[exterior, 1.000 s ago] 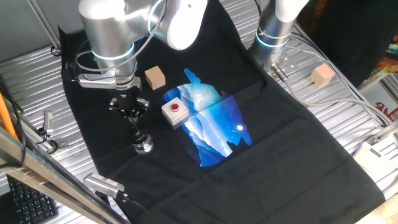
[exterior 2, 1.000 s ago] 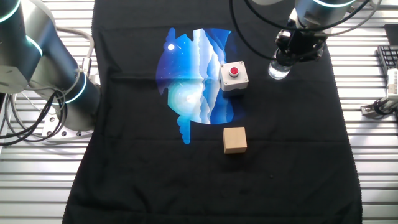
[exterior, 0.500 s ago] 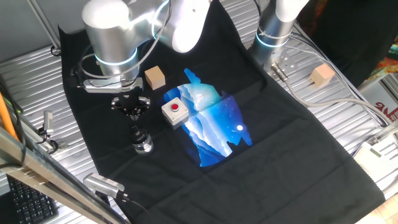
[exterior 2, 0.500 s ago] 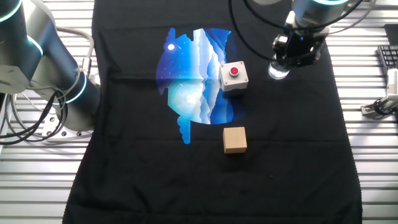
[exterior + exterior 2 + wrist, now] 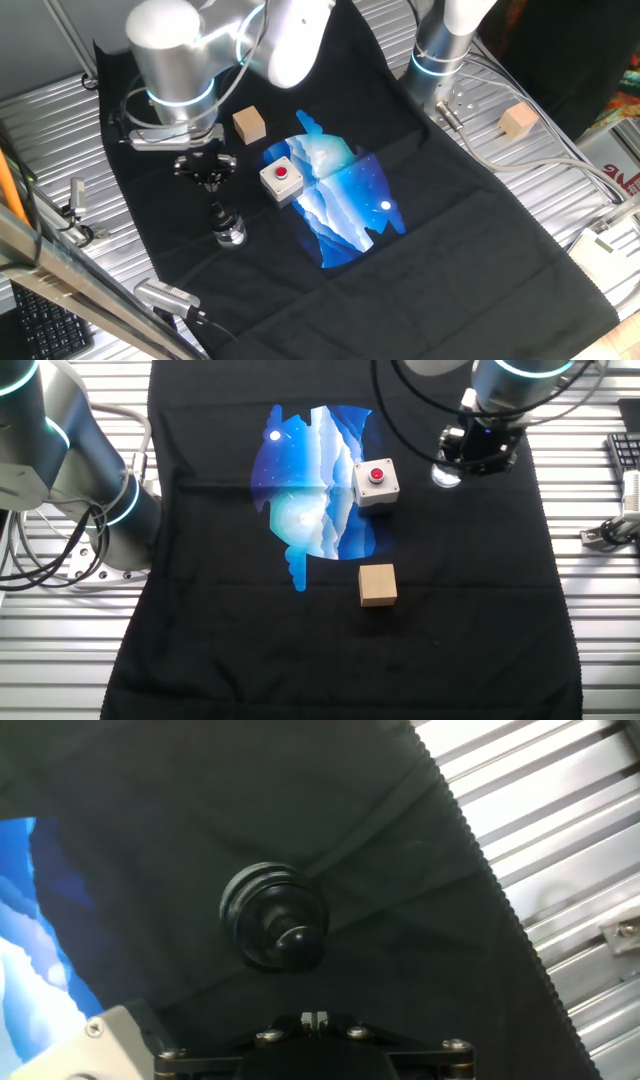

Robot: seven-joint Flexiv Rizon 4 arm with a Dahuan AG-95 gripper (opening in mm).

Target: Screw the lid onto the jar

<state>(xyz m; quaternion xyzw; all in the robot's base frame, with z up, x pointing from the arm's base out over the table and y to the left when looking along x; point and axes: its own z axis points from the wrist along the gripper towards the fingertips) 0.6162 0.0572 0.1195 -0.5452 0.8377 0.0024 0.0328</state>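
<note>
The jar (image 5: pixel 231 237) is a small clear cylinder standing upright on the black cloth, left of the red-button box. The black ribbed lid (image 5: pixel 245 900) sits on top of it. My gripper (image 5: pixel 221 212) hangs straight above, its thin black fingers drawn together into one column whose tip ends short of the lid. In the hand view the gripper's closed fingertips appear at the bottom edge, not around the lid's rim. They do not touch the lid. In the other fixed view the hand hides most of the jar (image 5: pixel 443 476).
A white box with a red button (image 5: pixel 281 178) stands just right of the jar, its corner (image 5: pixel 110 1040) showing in the hand view. A tan wooden cube (image 5: pixel 249 125) lies behind it. A second arm's base (image 5: pixel 440 50) stands at the cloth's far edge, with another wooden cube (image 5: pixel 518 120) beside it.
The hand has turned about its own axis above the jar and shifted slightly. The jar and lid stay in the same spot.
</note>
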